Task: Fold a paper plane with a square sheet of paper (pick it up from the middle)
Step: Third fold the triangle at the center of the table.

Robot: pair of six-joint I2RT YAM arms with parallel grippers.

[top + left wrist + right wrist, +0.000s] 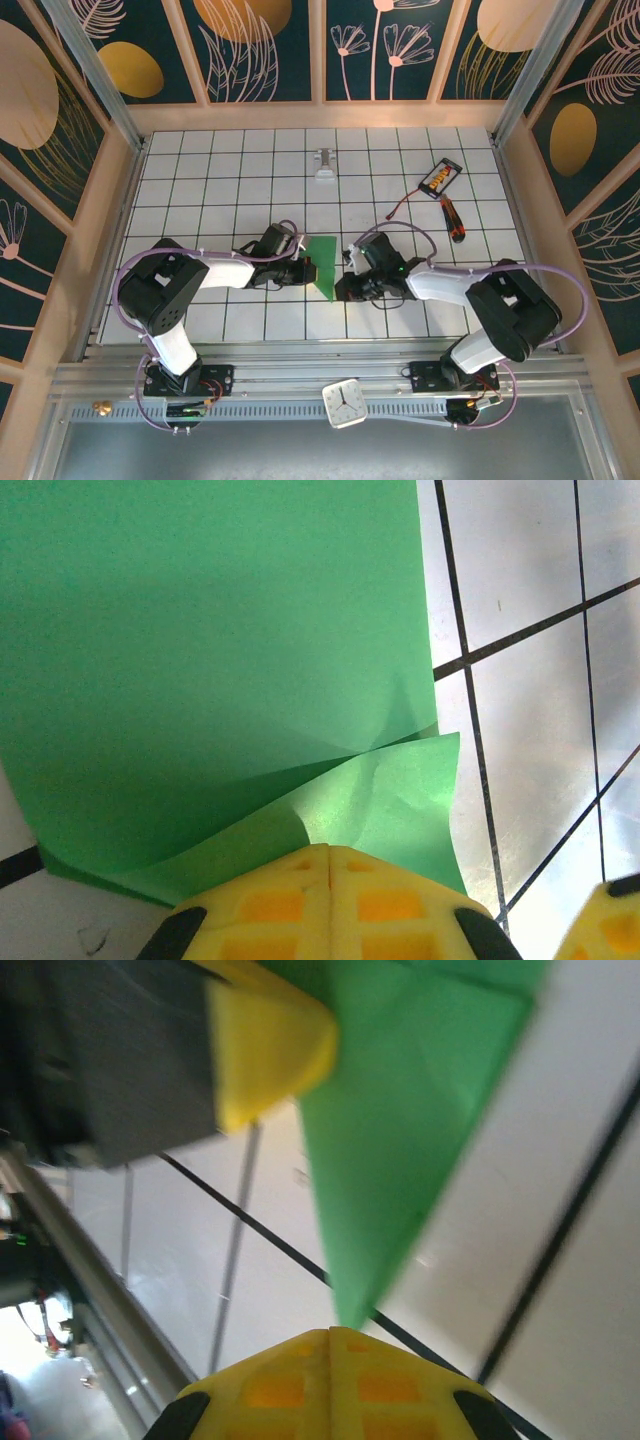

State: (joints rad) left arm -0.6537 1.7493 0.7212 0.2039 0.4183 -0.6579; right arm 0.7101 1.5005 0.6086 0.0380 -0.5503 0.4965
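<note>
Fingers on left gripper and right gripper were shut, gripping the square sheet of paper at the middle of the table; firm, even pressing looked best for sharpening its crease.

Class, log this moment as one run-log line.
left fingers: shut on green paper | right fingers: shut on paper's tip | fold: partly done

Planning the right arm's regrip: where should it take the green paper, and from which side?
Probably the narrow pointed end of the green paper, approached from the right arm's own side. The left gripper is shut on the wider, puckered edge, so the taper runs into the shut right gripper, which must open first. Pinch flat across the thin layers.
</note>
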